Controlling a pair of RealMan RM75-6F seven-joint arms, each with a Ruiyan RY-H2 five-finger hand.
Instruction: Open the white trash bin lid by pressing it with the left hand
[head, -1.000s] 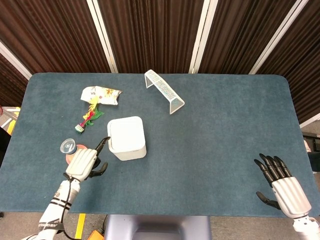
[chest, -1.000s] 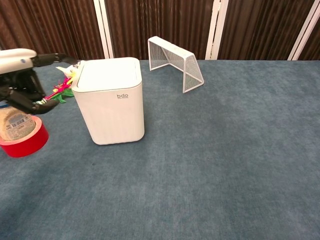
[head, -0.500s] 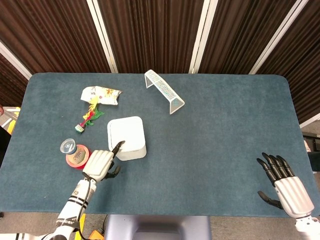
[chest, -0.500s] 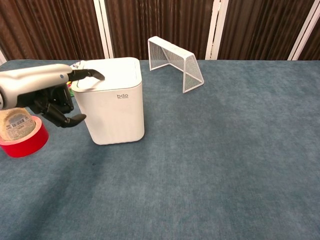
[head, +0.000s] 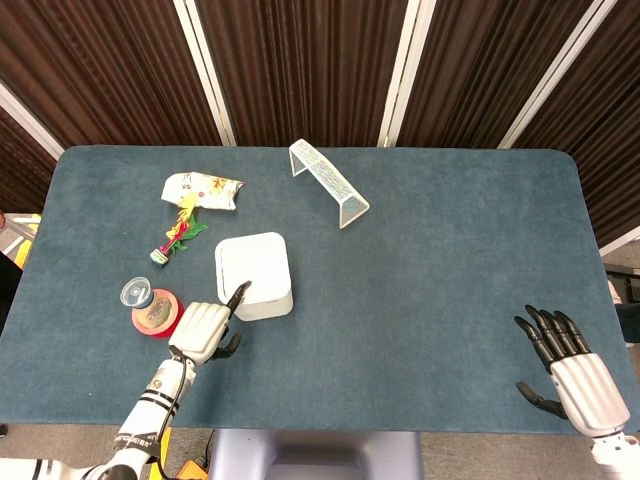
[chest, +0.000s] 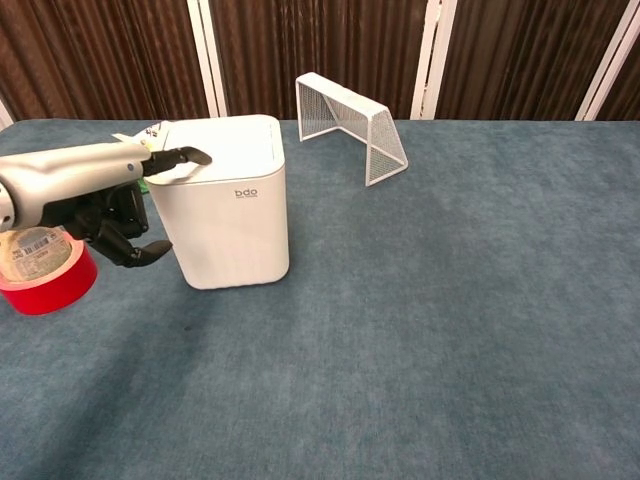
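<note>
— Bin (chest: 225, 205), where was it?
— White, lid (chest: 215, 147) down, left of table (head: 430, 260) centre, near a red tape roll (chest: 45, 272).
— Left hand (head: 203, 328)?
— One finger (chest: 178, 157) lay on the lid, the others curled, holding nothing.
— Right hand (head: 568, 364)?
— Fingers spread, empty, far right.

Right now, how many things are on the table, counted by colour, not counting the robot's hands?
White: 2, the trash bin and the little wire goal
Red: 1, the tape roll
Many-coloured: 2, the snack bag and the feathery toy
Clear, bluish: 1, the small round container
Total: 6
</note>
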